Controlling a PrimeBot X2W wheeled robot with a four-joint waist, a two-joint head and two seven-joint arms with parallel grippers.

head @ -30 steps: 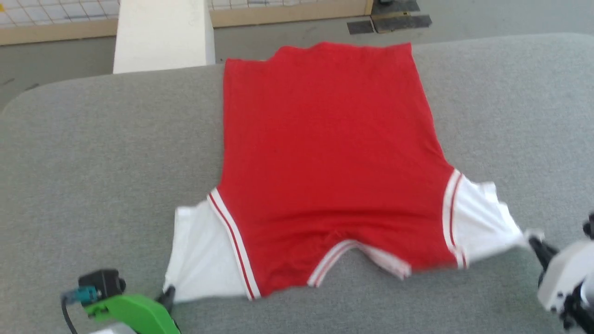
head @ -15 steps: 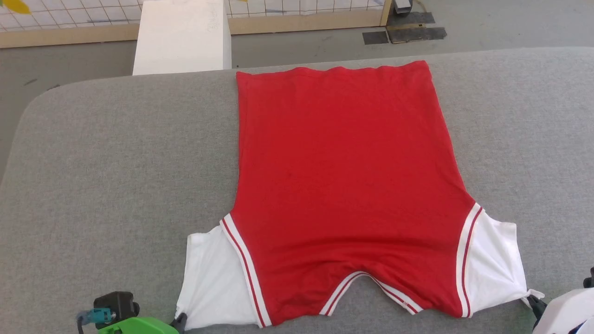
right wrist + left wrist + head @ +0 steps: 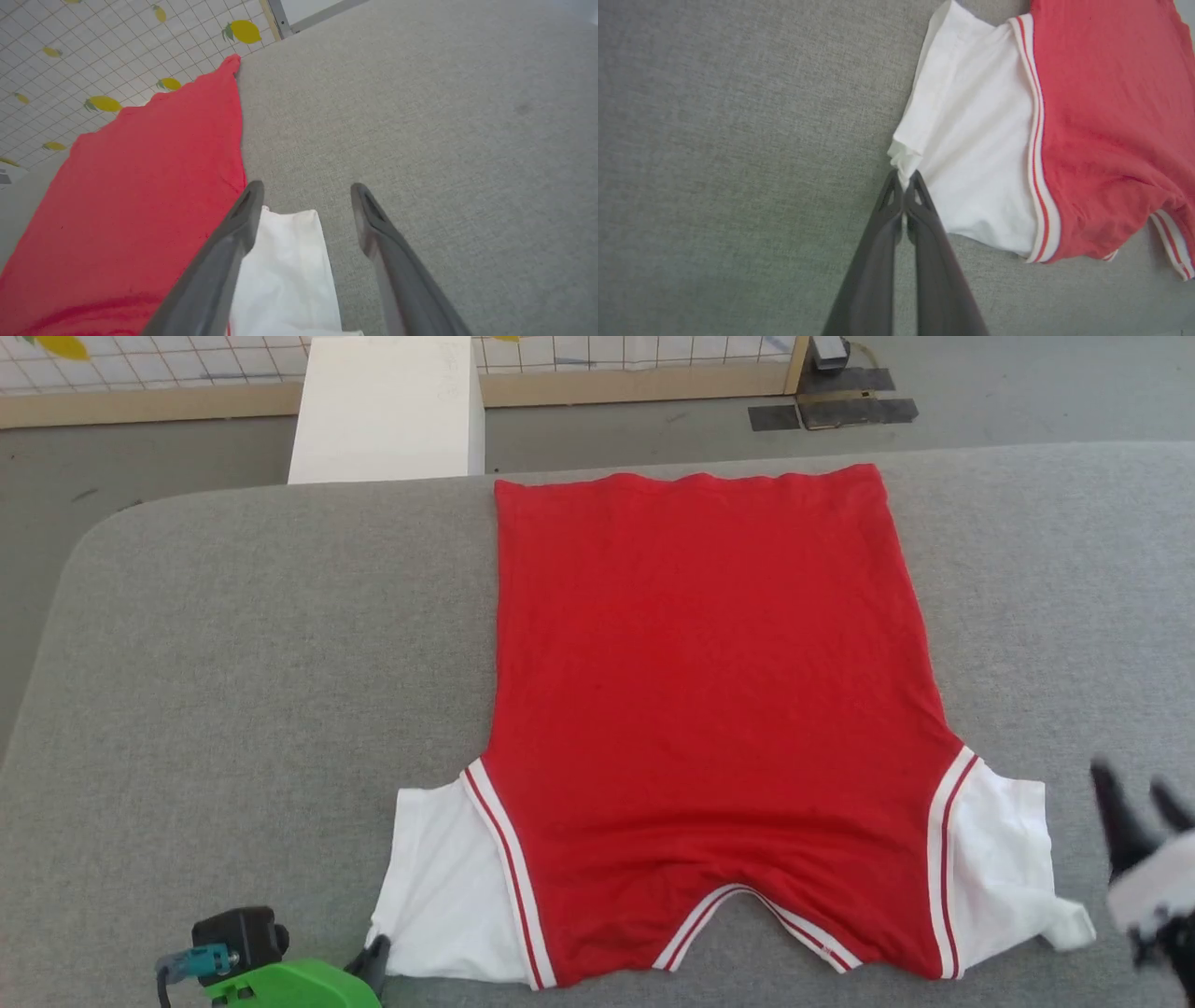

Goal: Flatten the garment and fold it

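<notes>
The garment (image 3: 709, 709) lies spread flat on the grey table (image 3: 233, 663), red side up, with its white sleeves showing at both near corners. My left gripper (image 3: 373, 957) is shut on the near left white corner, and the left wrist view shows the left gripper (image 3: 904, 179) pinching a bunched tip of the garment (image 3: 980, 140). My right gripper (image 3: 1131, 777) stands open beside the near right white corner, holding nothing. In the right wrist view the right gripper (image 3: 307, 186) hovers with its jaws apart over the garment (image 3: 140, 186) and its white sleeve.
A white block (image 3: 387, 411) stands beyond the table's far edge on the left. Behind it run a wooden strip and a tiled, lemon-patterned surface (image 3: 103, 102). Grey table surface stretches wide on both sides of the garment.
My right gripper has opened and let go of the right white corner, which now lies on the table; the gripper has lifted away. The left gripper keeps its hold. The camera has shifted slightly.
</notes>
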